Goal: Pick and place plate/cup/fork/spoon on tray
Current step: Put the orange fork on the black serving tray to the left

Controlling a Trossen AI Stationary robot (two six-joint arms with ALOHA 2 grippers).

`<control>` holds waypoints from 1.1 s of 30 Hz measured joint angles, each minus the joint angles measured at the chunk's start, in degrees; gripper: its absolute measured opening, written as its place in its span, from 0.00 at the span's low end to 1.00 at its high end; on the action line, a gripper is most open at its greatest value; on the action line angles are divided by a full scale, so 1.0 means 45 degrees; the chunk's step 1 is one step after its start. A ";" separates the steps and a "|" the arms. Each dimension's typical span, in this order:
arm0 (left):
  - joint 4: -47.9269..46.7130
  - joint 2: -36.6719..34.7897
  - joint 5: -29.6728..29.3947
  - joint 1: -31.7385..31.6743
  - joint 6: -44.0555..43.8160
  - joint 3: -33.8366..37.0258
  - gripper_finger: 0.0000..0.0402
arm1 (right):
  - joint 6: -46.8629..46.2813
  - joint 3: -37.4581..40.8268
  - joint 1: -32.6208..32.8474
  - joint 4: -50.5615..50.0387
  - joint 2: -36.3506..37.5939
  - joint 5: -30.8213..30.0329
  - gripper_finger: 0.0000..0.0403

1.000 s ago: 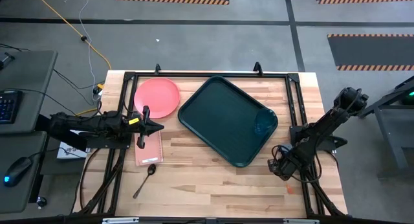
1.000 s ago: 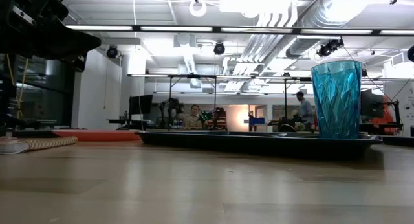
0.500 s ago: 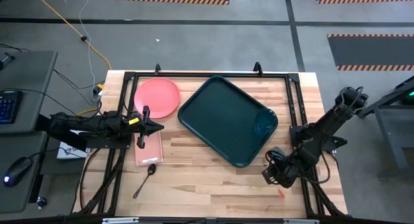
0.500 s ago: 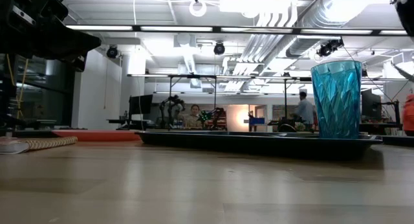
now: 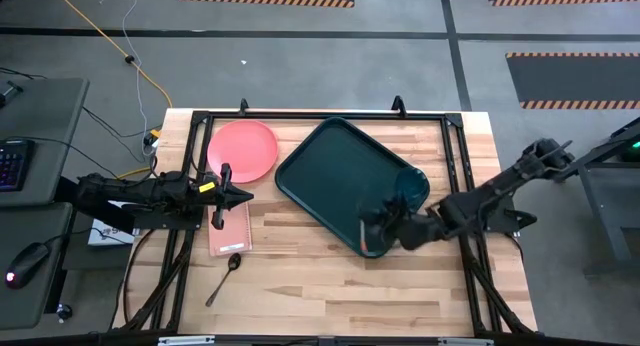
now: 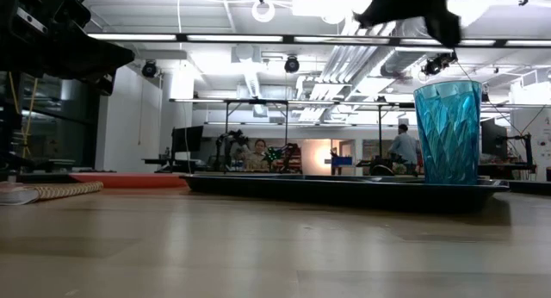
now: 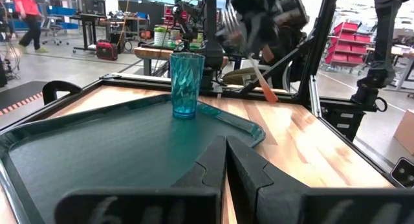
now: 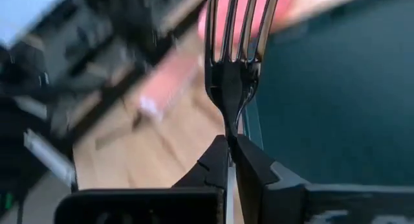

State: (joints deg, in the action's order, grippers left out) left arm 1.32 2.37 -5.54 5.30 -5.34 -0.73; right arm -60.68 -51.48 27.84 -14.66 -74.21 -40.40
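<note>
The dark green tray [image 5: 340, 176] lies mid-table with the teal cup [image 5: 405, 192] upright in its right corner; both also show in the low view, the cup [image 6: 448, 130] on the tray [image 6: 344, 188]. The salmon plate [image 5: 243, 151] lies flat at the far left. The dark spoon [image 5: 225, 276] lies on the table near the left front. My right gripper [image 5: 372, 229] is over the tray's near edge, shut on the fork [image 8: 236, 30]. My left gripper [image 5: 238, 196] is shut and empty above a pink slab [image 5: 230, 231]. My right gripper pinches the fork's dark neck [image 8: 231, 114] just behind the tines between its two fingers. The fingers reach in from the table's right and cross the fork, the tines sticking up above them. The orange handle [image 7: 264, 81] slants down below the gripper, clear of the tray.
The pink slab lies left of the tray, between the plate and the spoon. A black frame [image 5: 455, 166] runs around the table top. A spiral notebook [image 6: 52, 192] shows at the low view's left. People stand in the room beyond the table.
My right gripper has swung from the table's near right part toward the left, carrying the fork, and now hangs over the tray's near edge beside the cup. The fork has gone with it, clear of the table.
</note>
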 joint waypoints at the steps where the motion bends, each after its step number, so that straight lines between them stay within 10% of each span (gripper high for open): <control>1: 0.0000 -0.0004 0.0004 -0.0001 0.0000 0.0000 0.01 | 0.0281 -0.0026 -0.0257 0.0474 -0.0087 -0.0299 0.00; 15: -0.0005 -0.0005 0.0028 -0.0005 0.0000 0.0000 0.01 | -0.3090 -0.0019 -0.0944 0.0063 -0.2005 -0.4036 0.00; 33: -0.0005 -0.0005 0.0071 -0.0004 0.0000 0.0000 0.01 | -0.3238 -0.0044 -0.1189 0.0570 -0.2688 -0.3321 0.00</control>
State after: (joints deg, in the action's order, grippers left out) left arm 1.30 2.35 -5.21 5.28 -5.34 -0.73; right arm -75.25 -51.68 22.49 -12.09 -86.30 -55.34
